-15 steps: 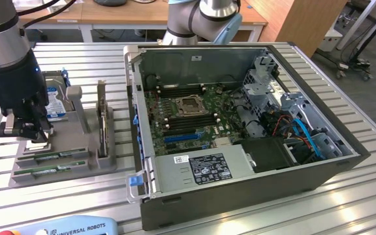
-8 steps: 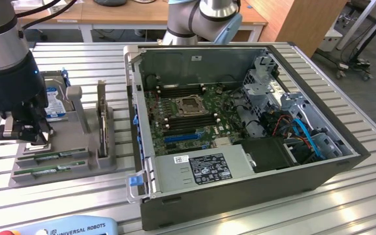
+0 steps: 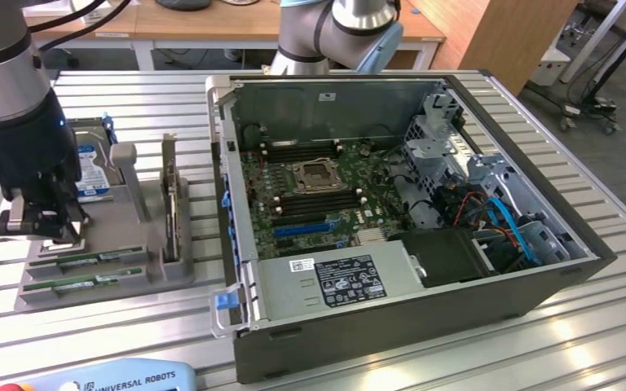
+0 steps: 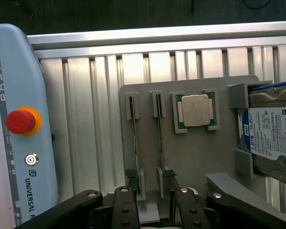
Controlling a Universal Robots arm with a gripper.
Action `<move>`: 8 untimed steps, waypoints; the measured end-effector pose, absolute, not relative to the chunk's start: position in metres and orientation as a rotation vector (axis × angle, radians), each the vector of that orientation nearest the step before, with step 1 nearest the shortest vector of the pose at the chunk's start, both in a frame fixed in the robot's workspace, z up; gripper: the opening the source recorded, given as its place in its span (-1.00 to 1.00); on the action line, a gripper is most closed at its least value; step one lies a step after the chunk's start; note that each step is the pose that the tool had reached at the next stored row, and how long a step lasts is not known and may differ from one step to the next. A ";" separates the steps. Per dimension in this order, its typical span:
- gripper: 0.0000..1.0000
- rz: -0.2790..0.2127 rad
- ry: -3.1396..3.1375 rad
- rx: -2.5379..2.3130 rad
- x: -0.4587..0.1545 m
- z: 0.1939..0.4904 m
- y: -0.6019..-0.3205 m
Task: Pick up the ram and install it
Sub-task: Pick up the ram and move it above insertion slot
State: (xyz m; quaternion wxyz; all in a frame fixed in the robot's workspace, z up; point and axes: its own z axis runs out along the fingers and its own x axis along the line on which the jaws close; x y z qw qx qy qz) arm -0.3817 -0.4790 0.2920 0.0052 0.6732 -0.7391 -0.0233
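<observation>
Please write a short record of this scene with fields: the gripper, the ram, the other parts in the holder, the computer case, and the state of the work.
gripper: gripper low over the grey holder, jaws open, holding nothing
ram: two ram sticks standing on edge in neighbouring slots of the holder, close to the jaws
other parts: processor in a recess; blue-labelled hard drive at the holder's end
computer case: computer case open, motherboard exposed, on the exterior view's right of the holder
work: no ram picked up yet
</observation>
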 end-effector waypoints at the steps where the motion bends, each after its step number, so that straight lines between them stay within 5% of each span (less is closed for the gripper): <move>1: -0.29 -0.073 -2.314 2.108 -0.382 0.291 -0.479; 8: -0.29 -0.073 -2.314 2.108 -0.382 0.284 -0.479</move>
